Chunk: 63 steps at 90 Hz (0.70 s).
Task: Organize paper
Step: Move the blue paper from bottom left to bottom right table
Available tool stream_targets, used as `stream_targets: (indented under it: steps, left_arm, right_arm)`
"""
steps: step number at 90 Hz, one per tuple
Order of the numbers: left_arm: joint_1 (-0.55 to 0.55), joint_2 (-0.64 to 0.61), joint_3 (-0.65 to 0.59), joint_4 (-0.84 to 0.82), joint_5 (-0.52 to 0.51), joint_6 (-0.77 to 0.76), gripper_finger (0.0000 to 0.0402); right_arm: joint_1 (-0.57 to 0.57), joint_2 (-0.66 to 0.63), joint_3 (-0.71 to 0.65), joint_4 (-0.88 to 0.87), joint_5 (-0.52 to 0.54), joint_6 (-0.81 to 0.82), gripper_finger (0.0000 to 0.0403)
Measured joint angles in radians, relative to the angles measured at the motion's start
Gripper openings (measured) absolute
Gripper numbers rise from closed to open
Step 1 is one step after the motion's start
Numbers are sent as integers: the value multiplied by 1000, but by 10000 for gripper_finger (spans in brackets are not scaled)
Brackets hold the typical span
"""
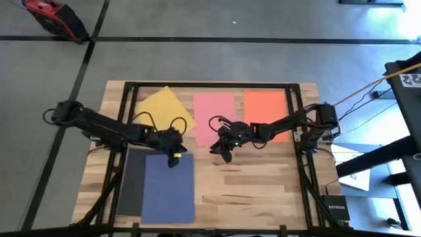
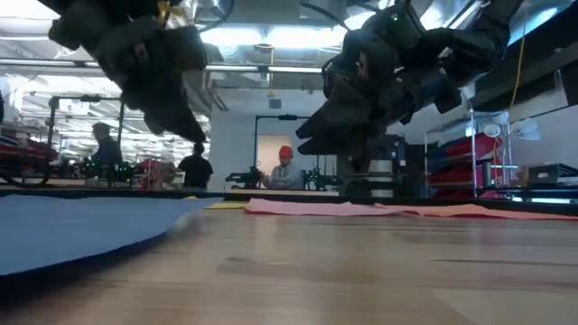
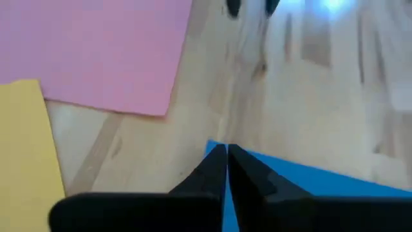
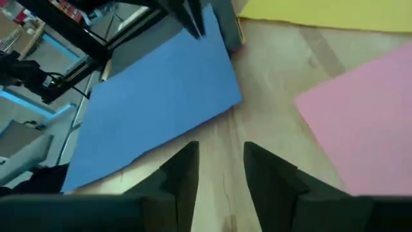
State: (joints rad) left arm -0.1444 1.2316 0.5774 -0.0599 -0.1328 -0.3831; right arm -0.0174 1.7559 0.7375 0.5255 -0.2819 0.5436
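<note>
Five paper sheets lie flat on the wooden table. Yellow (image 1: 162, 108), pink (image 1: 215, 117) and orange (image 1: 266, 113) are in a row at the far side. Dark blue (image 1: 169, 187) lies at the near left, over part of black (image 1: 130, 183). My left gripper (image 1: 175, 158) is shut and hovers just above the blue sheet's far right corner (image 3: 214, 149), clear of the table in the low view (image 2: 181, 126). My right gripper (image 4: 219, 164) is open above bare wood between the blue and pink (image 4: 360, 122) sheets.
A black metal frame (image 1: 210, 85) runs along the table's far edge and down both sides. Bare wood (image 1: 256, 184) fills the near right of the table. People stand in the room beyond the table (image 2: 284, 167).
</note>
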Motion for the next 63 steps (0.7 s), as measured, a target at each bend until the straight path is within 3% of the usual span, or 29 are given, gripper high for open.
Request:
stream_targets:
  steps: [14, 37, 63]
  left_arm:
    - [-5, -21, 0, 6, 11, 11, 0]
    - [-13, 24, -1, -14, 175, 104, 3]
    - [-27, 169, -1, 22, 300, 109, 53]
  right_arm:
    - [9, 22, 35, -3, 0, -9, 113]
    - [18, 28, 81, -30, 0, -67, 113]
    - [18, 29, 89, -90, 14, -95, 113]
